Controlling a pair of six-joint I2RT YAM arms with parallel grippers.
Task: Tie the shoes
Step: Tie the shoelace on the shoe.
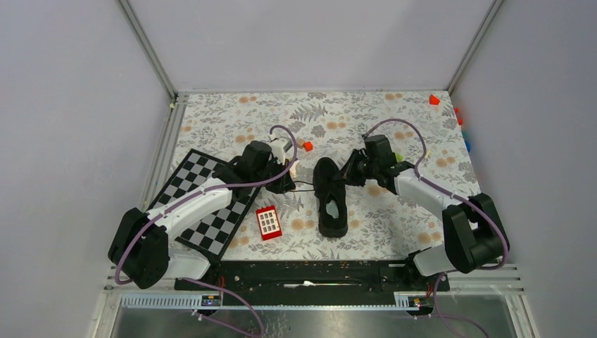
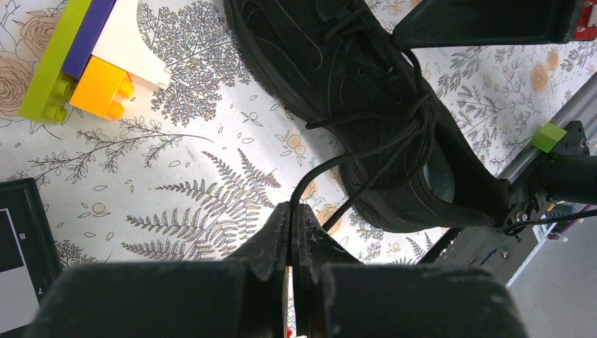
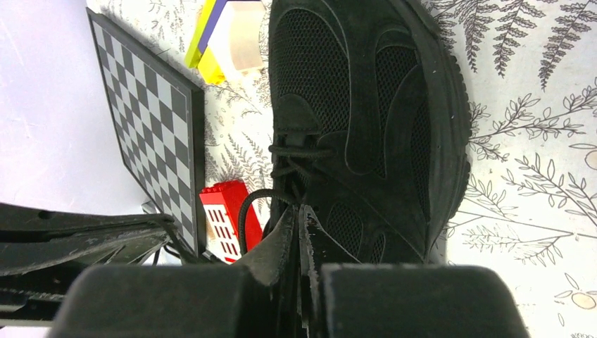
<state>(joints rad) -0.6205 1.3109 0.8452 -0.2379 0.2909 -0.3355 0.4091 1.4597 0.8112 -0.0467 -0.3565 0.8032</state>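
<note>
The black sneaker [image 1: 331,201] is set on the desk [image 1: 394,211] between both inward-bent arms. A lace [image 2: 317,172] is pinched in the left claw [image 2: 291,211], a lace loop [image 3: 243,211] in the right claw [image 3: 299,211], both closed.

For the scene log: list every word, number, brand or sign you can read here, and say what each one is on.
"8": on the black border of the chessboard, seen in the left wrist view.
"7": on the same border, next to the 8.
shoe: no brand or label can be read.
red block: a white grid of squares, no characters legible.
</note>
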